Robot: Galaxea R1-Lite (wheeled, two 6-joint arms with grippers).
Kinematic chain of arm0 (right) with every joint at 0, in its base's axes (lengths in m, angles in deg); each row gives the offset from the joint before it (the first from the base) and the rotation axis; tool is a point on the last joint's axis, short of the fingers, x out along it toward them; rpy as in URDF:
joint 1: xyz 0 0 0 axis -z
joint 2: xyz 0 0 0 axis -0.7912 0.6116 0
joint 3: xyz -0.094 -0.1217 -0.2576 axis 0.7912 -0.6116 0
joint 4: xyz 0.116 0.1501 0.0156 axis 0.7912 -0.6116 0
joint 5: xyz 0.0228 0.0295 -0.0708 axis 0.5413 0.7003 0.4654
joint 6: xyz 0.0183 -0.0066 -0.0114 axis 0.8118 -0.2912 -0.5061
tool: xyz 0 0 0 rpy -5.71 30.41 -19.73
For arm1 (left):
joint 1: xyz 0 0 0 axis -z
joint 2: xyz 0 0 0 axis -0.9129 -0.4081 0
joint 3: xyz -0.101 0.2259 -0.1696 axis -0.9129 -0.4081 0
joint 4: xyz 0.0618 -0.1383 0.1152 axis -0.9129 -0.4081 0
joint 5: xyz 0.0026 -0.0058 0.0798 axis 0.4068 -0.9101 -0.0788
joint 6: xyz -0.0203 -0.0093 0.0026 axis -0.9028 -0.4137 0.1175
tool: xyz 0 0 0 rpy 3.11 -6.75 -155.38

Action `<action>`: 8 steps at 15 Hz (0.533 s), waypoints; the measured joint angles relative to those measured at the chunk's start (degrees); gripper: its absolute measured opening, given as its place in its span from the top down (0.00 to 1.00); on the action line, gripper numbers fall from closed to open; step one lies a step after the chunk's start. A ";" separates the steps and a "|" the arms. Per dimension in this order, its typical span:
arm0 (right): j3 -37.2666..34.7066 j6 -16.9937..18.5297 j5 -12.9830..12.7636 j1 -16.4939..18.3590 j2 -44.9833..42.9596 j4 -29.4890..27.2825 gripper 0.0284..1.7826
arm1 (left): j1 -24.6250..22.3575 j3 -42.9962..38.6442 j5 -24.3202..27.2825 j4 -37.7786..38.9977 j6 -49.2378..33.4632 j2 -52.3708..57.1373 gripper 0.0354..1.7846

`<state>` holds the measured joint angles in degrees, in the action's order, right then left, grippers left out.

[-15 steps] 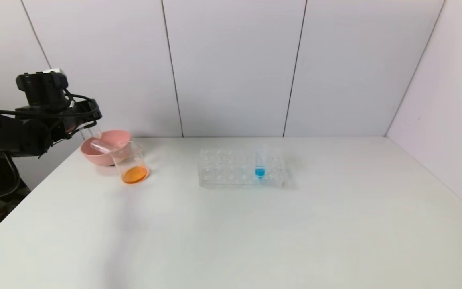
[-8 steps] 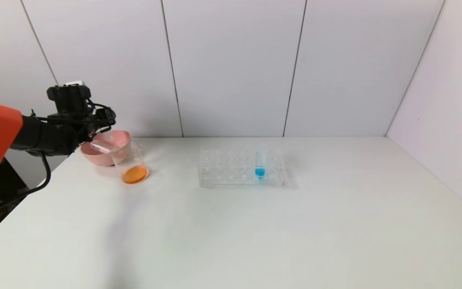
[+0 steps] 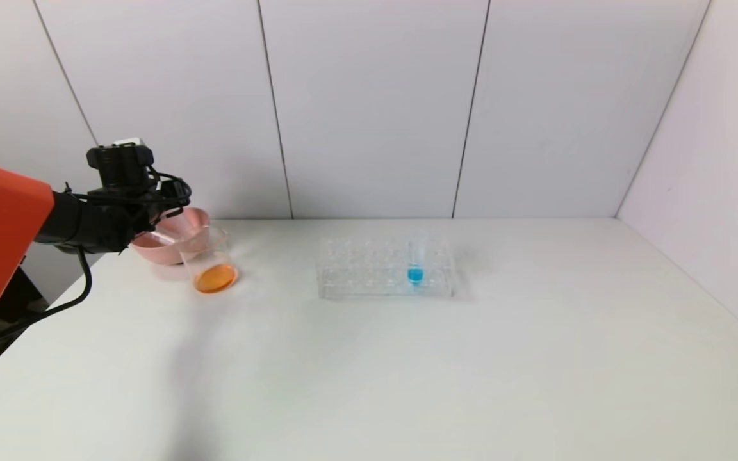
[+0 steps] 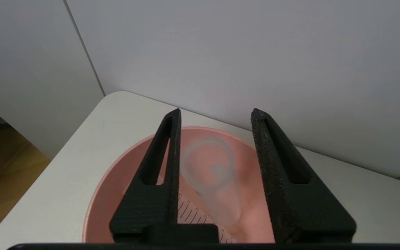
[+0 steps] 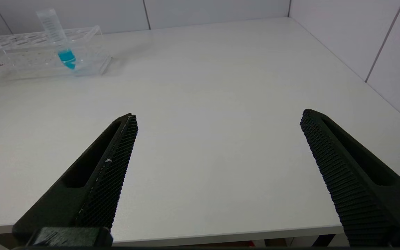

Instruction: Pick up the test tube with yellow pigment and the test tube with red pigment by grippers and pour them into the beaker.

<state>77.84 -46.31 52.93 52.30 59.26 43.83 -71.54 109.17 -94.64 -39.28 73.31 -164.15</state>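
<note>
Your left gripper [image 4: 214,135] hung spread over the pink plastic bowl [image 4: 116,187], an emptied clear tube [image 4: 214,180] lying inside | small clear glass beaker [image 3: 209,259] held orange liquid beside that bowl | your right gripper [image 5: 217,139] sat spread wide near the white table [image 5: 221,69] edge, holding nothing | clear rack [image 3: 369,269] kept a blue-liquid tube [image 3: 415,262].

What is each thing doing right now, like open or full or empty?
Left gripper: open, over pink bowl.
Right gripper: open, parked.
Beaker: upright, orange liquid inside.
Empty tube: in the bowl, unheld.
Blue tube: upright in rack.
</note>
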 joint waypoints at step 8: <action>0.00 0.00 0.00 0.00 0.00 0.00 0.04 | 1.16 -5.10 -0.83 -0.06 0.09 6.92 0.02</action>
<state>77.84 -46.31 52.93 52.30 59.26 43.83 -70.38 104.07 -95.47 -39.34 73.39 -157.23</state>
